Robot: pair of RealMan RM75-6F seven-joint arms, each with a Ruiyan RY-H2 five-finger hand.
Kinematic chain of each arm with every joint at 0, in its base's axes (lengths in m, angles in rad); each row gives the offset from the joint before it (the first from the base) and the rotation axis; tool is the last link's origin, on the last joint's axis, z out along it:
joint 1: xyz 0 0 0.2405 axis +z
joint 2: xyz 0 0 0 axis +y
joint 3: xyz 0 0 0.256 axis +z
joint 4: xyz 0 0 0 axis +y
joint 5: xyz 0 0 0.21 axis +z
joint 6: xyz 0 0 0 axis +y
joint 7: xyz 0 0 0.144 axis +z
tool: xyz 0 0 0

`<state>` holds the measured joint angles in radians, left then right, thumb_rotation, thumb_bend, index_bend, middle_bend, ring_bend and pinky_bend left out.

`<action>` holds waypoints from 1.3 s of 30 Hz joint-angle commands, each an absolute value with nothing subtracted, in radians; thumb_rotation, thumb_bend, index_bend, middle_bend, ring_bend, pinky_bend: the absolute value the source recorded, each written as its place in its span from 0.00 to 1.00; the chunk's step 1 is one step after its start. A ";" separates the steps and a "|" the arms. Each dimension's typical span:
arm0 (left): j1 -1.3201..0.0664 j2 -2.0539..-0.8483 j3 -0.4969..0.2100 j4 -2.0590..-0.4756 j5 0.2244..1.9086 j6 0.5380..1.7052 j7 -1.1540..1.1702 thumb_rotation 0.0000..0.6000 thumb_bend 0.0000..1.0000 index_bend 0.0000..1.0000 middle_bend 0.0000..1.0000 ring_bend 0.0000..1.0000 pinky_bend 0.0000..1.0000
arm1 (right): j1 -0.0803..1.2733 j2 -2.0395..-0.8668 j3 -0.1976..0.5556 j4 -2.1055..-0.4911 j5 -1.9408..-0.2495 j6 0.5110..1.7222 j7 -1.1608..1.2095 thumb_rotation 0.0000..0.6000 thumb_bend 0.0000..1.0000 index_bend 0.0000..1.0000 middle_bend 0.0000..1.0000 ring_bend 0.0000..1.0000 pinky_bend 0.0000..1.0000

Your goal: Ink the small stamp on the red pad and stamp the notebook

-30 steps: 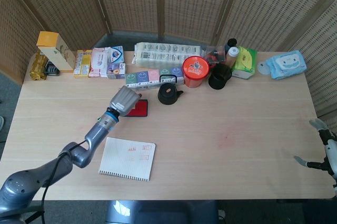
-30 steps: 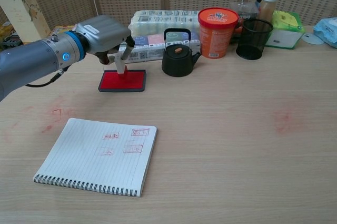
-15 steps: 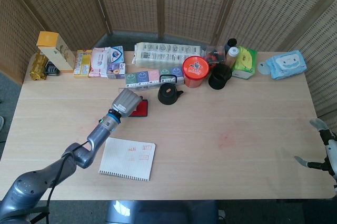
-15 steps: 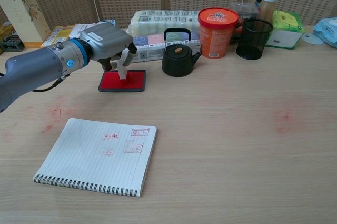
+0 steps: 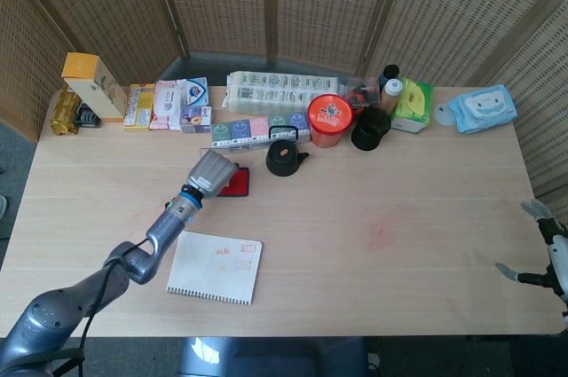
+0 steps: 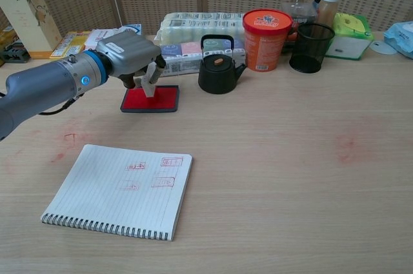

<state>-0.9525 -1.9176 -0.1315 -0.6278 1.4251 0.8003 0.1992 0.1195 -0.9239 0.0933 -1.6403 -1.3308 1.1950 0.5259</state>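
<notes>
Wicker screens close off the back of the wooden table (image 6: 290, 177), and I take the red pad (image 6: 150, 100) as my landmark. My left hand (image 6: 132, 55) sits directly over the pad, fingers curled around the small stamp (image 6: 150, 82), whose pale body drops from the grip to the pad's red face; from the chest view the foot looks to be touching the ink, though I cannot be sure it is pressed in. In the head view the hand (image 5: 211, 171) covers most of the pad (image 5: 236, 184).

I judge the stamp light, rigid and smooth-sided, so it could twist if I loosen the pinch; holding it high on the body, upright, keeps the inked face level. The pad is shallow and may slide or lift with the stamp.

Nearer me than the pad lies the notebook (image 6: 119, 190), open flat, several faint red marks already on its page; its paper is thin and could shift under a slanted press.

Far from the pad, at the table's edge, my right hand (image 5: 543, 248) holds nothing, fingers spread.
</notes>
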 commanded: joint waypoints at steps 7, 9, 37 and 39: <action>-0.955 -1.929 -0.126 -0.618 1.423 0.796 0.199 1.00 0.41 0.67 1.00 1.00 1.00 | 0.118 -0.923 0.093 -1.640 -1.334 1.197 0.531 1.00 0.13 0.00 0.00 0.00 0.00; -0.956 -1.932 -0.125 -0.614 1.422 0.795 0.201 1.00 0.41 0.67 1.00 1.00 1.00 | 0.117 -0.922 0.093 -1.640 -1.335 1.198 0.532 1.00 0.13 0.00 0.00 0.00 0.00; -0.929 -1.760 -0.135 -0.842 1.442 0.933 0.270 1.00 0.41 0.67 1.00 1.00 1.00 | 0.112 -0.920 0.089 -1.651 -1.357 1.216 0.526 1.00 0.13 0.00 0.00 0.00 0.00; -0.919 -1.727 -0.131 -0.897 1.449 0.950 0.285 1.00 0.41 0.67 1.00 1.00 1.00 | 0.111 -0.919 0.088 -1.653 -1.360 1.219 0.525 1.00 0.13 0.00 0.00 0.00 0.00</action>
<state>-0.9342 -1.7737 -0.1344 -0.8342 1.4386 0.9204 0.2600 0.1109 -0.9196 0.0878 -1.6528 -1.3600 1.2189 0.5252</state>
